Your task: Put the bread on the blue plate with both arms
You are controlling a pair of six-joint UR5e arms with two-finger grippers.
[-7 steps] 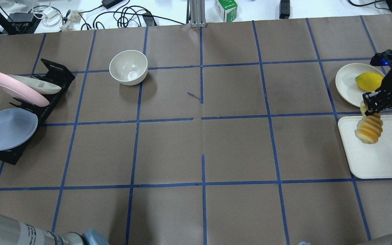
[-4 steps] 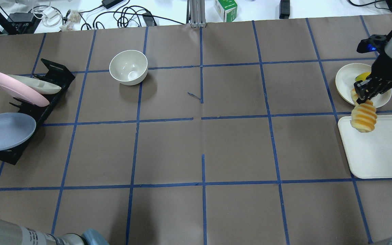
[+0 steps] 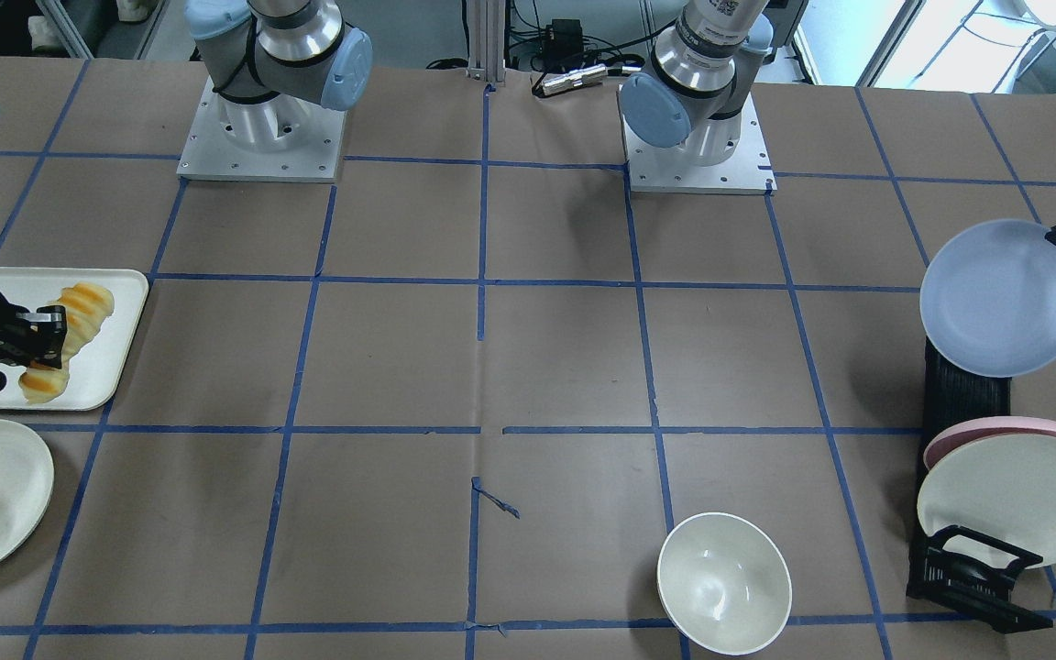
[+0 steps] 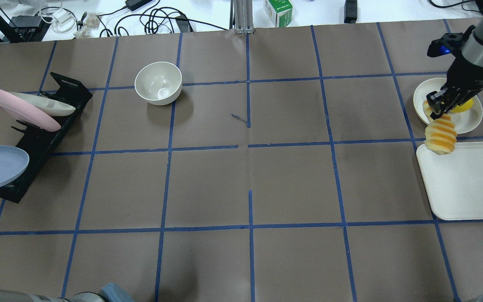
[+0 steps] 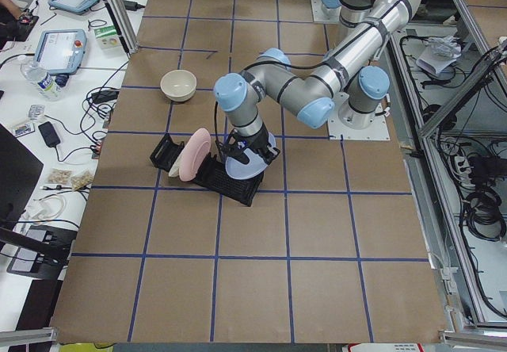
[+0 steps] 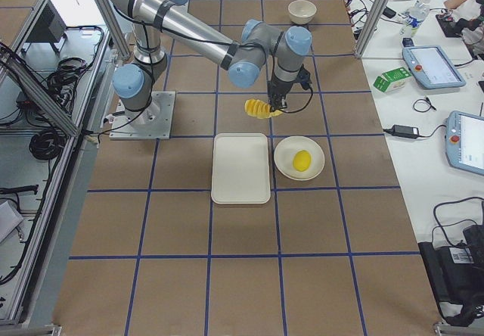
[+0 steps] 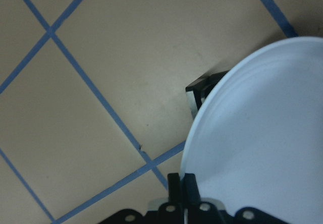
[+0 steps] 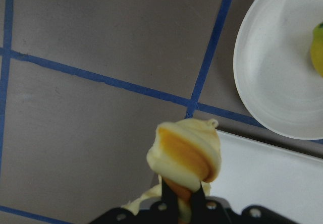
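**Bread and plate aloft, one to each arm**
The right gripper (image 4: 435,110) pinches the bread (image 4: 439,136) near one end, most of it hanging past the fingers. Likely soft and light, it would sit steadier gripped mid-length. The left gripper (image 7: 182,183) is clamped on the rim of the blue plate (image 7: 262,133).

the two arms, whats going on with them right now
Each arm is holding one thing. The right gripper is clamped on one end of the bread, which hangs in the air near a corner of the white tray. At the other end of the table, the left gripper grips the blue plate by its rim, raised at the end of the black rack. The bread is not on the plate yet.
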